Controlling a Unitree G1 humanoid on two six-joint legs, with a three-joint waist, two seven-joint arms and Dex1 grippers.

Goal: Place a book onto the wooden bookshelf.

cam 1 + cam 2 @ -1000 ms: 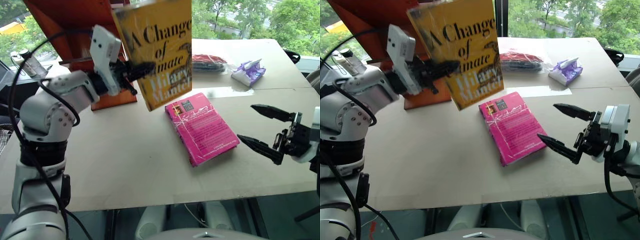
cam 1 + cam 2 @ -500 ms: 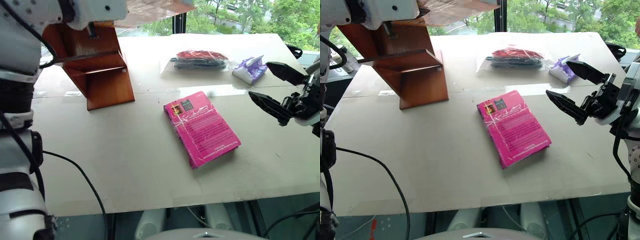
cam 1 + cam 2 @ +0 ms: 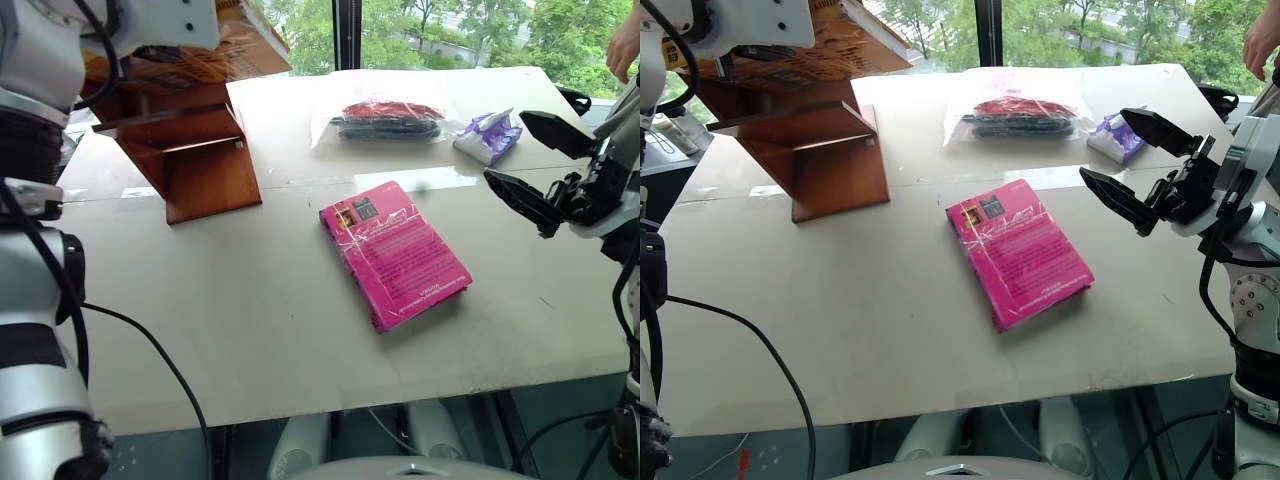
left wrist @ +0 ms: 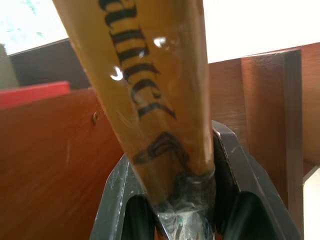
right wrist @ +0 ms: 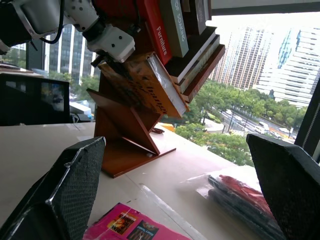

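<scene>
Nearest me on the table (image 3: 840,330) lies a bright pink book (image 3: 1018,252), flat and untouched. Just right of it my right hand (image 3: 1137,165) hovers above the table with its fingers spread wide, holding nothing. Farther back sit a clear bag of dark and red items (image 3: 1022,116) and a small purple packet (image 3: 1114,137). At the far left, my left hand (image 4: 175,200) is pinching the book (image 5: 145,85), tilted, up against the wooden bookshelf (image 3: 820,150), beneath other books (image 5: 175,25) stacked there.

Left gripper (image 4: 172,200) raised high, jaws clamped — right gripper (image 3: 1137,168) lifted, jaws spread wide
</scene>
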